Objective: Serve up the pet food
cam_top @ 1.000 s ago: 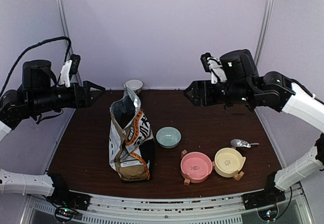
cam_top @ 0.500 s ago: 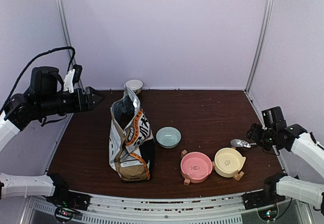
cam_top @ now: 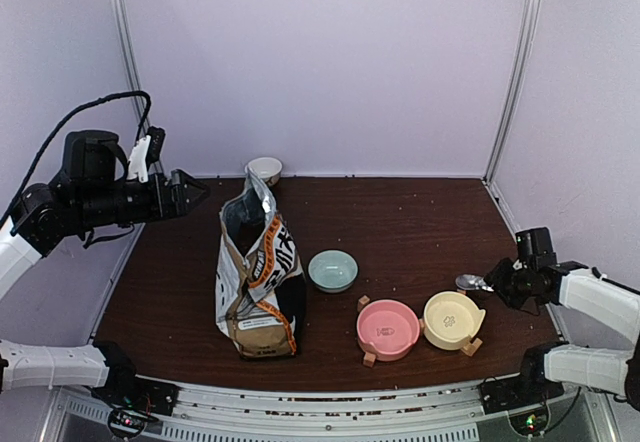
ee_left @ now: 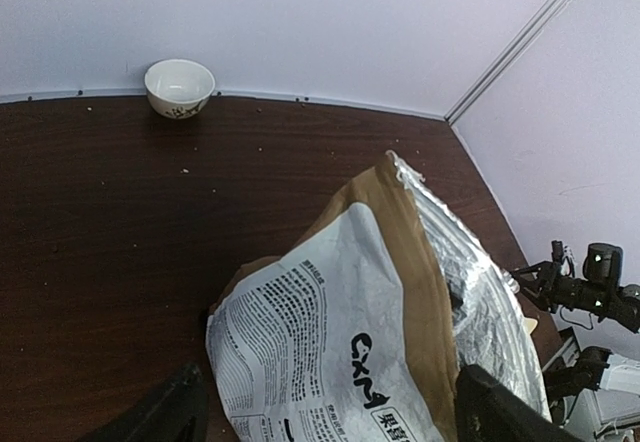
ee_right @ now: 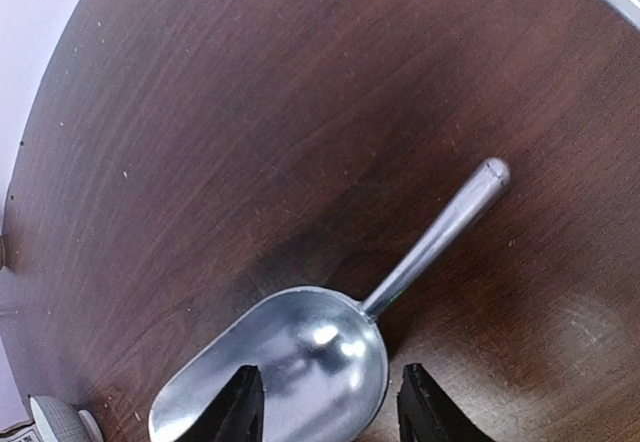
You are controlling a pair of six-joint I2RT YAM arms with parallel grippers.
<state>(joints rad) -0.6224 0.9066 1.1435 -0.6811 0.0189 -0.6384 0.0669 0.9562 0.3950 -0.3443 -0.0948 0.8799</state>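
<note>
My right gripper [ee_right: 332, 390] hangs low over the silver scoop [ee_right: 340, 312], far out to the right of the bag [cam_top: 258, 277]. Its jaws stand about half apart with nothing gripped, fingertips astride the back of the scoop's bowl. To take it well, I judge I should shift onto the slim handle, square across it, and pinch there so it lifts level. My left gripper [cam_top: 198, 192] hovers empty, jaws spread wide, up and left of the bag. The pet food I cannot see; presumably it lies inside the bag, whose open foil-lined mouth shows no pellets.
</note>
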